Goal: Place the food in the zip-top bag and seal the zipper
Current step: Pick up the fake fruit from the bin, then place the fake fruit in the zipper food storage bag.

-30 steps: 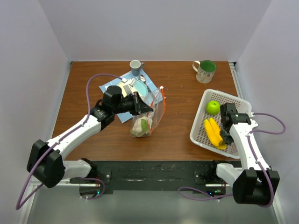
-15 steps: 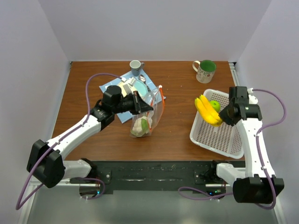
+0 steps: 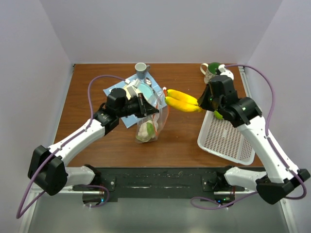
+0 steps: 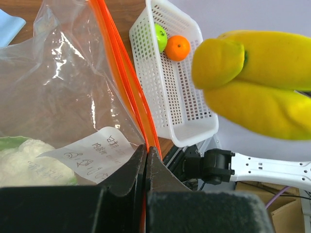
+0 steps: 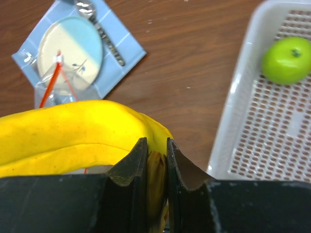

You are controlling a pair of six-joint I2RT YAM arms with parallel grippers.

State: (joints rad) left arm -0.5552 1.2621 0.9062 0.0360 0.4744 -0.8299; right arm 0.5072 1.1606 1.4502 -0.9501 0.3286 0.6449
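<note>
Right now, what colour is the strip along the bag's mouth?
Orange-red. The strip shows best in the left wrist view.

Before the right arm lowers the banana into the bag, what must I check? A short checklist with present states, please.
1. Right end effector grips the yellow toy banana bunch: ok.
2. Left end effector pinches the orange-red zipper strip of the clear plastic bag: ok.
3. Bag mouth wide enough for the bunch: cannot tell.
4. Bunch over the mouth: not ok, mostly right of the bag.
5. Green apple and orange packed: not ok, both lie in the white lattice basket.
</note>
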